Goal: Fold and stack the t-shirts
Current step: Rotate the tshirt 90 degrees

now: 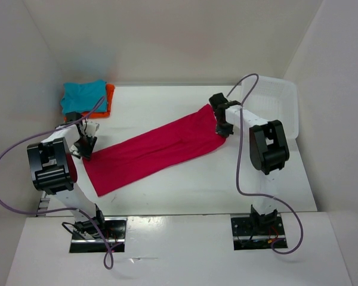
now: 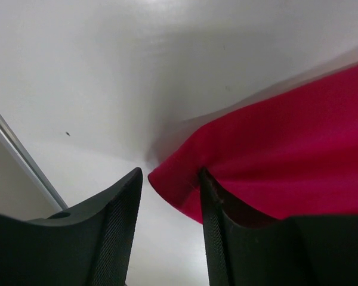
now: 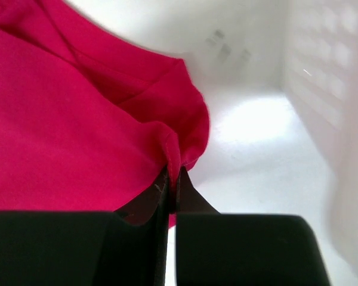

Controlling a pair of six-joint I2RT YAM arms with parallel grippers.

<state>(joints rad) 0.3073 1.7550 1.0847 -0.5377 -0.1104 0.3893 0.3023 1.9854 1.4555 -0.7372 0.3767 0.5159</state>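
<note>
Top external view showed you two shirts done: teal shirt (image 1: 82, 92) stacked on orange shirt (image 1: 110, 94), far-left corner. Red shirt (image 1: 155, 152) lay stretched, folded lengthwise; right gripper (image 3: 172, 174) pinched its edge, left gripper (image 2: 169, 179) stood open at its left corner.

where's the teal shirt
Top view: far left corner of the table, the teal shirt lies folded on the orange shirt, just beyond the left gripper.

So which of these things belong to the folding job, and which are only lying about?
Belong to the job:
- pink-red t-shirt, stretched out long
- teal t-shirt, folded
- orange t-shirt, under the teal one

Only lying about:
- white mesh basket, at the far right
</note>
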